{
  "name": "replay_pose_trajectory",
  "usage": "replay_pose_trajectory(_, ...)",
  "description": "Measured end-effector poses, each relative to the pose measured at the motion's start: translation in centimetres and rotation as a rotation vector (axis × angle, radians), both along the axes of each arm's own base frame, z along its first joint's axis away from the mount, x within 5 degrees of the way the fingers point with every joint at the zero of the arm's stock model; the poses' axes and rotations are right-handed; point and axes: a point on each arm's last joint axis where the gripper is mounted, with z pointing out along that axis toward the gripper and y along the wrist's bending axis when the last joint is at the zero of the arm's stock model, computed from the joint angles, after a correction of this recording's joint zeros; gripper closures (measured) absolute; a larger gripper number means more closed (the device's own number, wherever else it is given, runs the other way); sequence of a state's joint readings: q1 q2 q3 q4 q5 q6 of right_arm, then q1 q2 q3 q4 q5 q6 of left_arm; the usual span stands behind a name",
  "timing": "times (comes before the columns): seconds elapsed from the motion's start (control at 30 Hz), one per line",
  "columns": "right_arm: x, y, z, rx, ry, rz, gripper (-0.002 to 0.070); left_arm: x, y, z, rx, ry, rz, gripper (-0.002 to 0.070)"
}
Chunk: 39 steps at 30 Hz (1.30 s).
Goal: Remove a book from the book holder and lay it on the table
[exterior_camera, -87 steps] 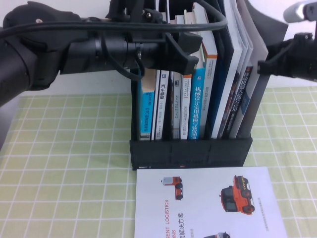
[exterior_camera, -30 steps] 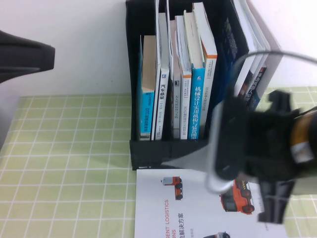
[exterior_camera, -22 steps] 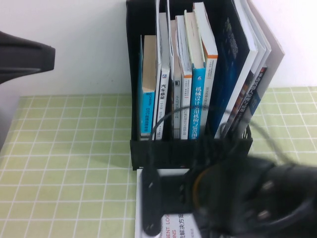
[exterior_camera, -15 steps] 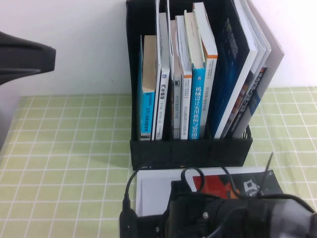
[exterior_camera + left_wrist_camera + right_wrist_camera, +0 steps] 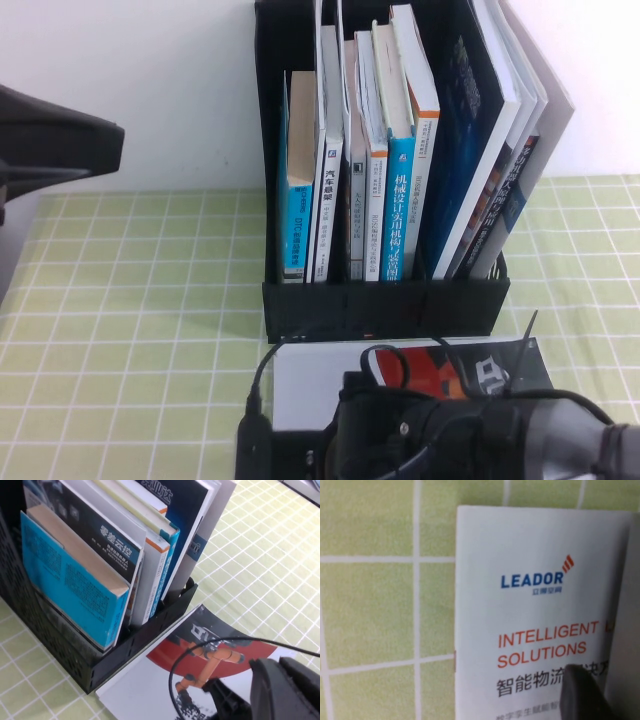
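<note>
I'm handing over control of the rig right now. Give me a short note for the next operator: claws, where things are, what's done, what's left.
Right claw: low at the near table edge over the book; grip state unclear.
Left claw: parked high on the left, away from the work; fingers visible.
The book lies flat, cover up, in front of the book holder, on top of the white brochure on the table.
Done: book out and laid down.
Left: confirm release, retract right arm.
</note>
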State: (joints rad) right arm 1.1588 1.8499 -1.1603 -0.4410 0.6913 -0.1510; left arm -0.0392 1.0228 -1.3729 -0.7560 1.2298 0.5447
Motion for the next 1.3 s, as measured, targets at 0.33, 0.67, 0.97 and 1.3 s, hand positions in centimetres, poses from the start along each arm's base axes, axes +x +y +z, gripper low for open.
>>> replay_pose_trajectory(0.33,2.4,-0.8,1.3,0.004,0.017,-0.153,0.0298,-0.1,0.0,-0.1,0.000,0.029,0.005,0.0678)
replay_pose_trajectory(0.67,-0.6,-0.9,6.6,0.104,0.269,-0.027,0.0291,-3.0,0.5,0.7,0.050,-0.051,0.027,0.0678)
replay_pose_trajectory(0.97,-3.6,-4.0,15.2,0.317,0.315,0.027,0.0599,-10.8,1.1,-2.2,0.047,-0.174,0.072,0.0678)
replay_pose_trajectory(1.3,-7.6,-12.7,23.5,0.649,0.063,0.089,0.0676,-15.8,2.4,-12.7,-0.132,-0.390,0.323,0.0678)
